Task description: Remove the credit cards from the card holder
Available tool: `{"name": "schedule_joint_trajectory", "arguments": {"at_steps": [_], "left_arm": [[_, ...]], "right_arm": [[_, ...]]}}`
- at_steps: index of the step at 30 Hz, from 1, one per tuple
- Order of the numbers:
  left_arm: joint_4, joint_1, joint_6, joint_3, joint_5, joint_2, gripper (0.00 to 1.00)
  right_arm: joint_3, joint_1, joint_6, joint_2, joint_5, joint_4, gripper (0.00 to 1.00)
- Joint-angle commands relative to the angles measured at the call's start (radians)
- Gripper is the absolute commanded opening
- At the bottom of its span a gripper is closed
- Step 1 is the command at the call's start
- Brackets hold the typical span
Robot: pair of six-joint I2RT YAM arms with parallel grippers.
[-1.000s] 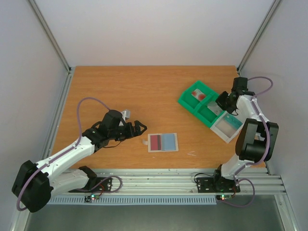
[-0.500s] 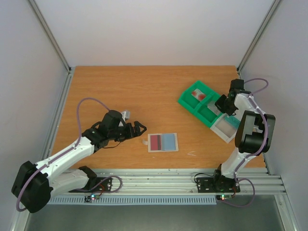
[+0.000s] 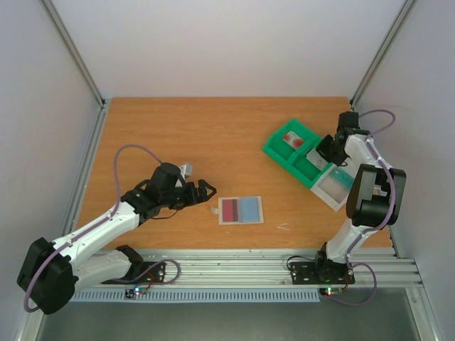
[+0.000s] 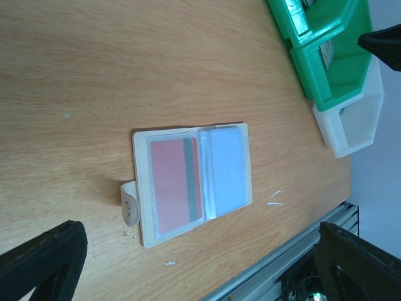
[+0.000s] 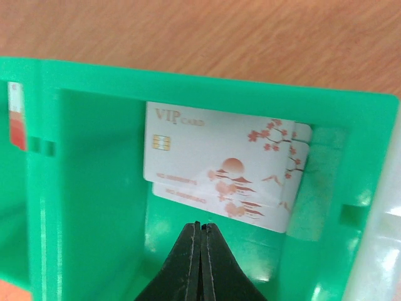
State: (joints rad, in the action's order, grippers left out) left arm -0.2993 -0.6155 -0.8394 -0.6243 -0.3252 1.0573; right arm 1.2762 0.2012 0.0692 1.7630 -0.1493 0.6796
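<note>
- The wooden surface [image 3: 178, 128] sat between pale walls, with both arm bases at its near edge.
- The left gripper [image 3: 207, 190] stood wide open and empty, just left of the card holder [image 3: 240, 210].
- The holder lay spread flat, with a red card [image 4: 175, 188] and a blue-grey card [image 4: 225, 166] in its clear sleeves.
- Farther right, the right gripper [image 5: 200, 248] was closed on nothing, above white VIP cards [image 5: 213, 166] in the green tray [image 3: 284, 153].
- Risk: with nothing pinning it, the light holder would probably slide or lift along with a card tugged from its snug sleeve.
</note>
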Motion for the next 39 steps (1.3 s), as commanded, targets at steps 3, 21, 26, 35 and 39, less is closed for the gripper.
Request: {"name": "schedule_joint_trajectory", "arguments": {"at_steps": [3,21,26,35,39], "left_arm": [[0.023,0.005,0.000,0.016,-0.005,-0.019,0.99],[0.043,0.005,0.009,0.041,-0.033,0.012,0.93],[0.072,0.002,0.023,0.023,-0.086,0.066,0.89],[0.173,-0.010,-0.008,0.018,-0.153,0.159,0.83],[0.268,-0.025,-0.060,0.057,-0.175,0.192,0.81]], "right_arm": [[0.062,-0.020,-0.008,0.025,0.026,0.016,0.02],[-0.010,-0.157,-0.010,-0.136,-0.036,0.041,0.13],[-0.033,-0.256,-0.012,-0.234,-0.036,0.073,0.19],[-0.135,-0.429,0.002,-0.395,-0.115,0.093,0.24],[-0.199,-0.474,0.031,-0.443,-0.182,0.070,0.24]]}}
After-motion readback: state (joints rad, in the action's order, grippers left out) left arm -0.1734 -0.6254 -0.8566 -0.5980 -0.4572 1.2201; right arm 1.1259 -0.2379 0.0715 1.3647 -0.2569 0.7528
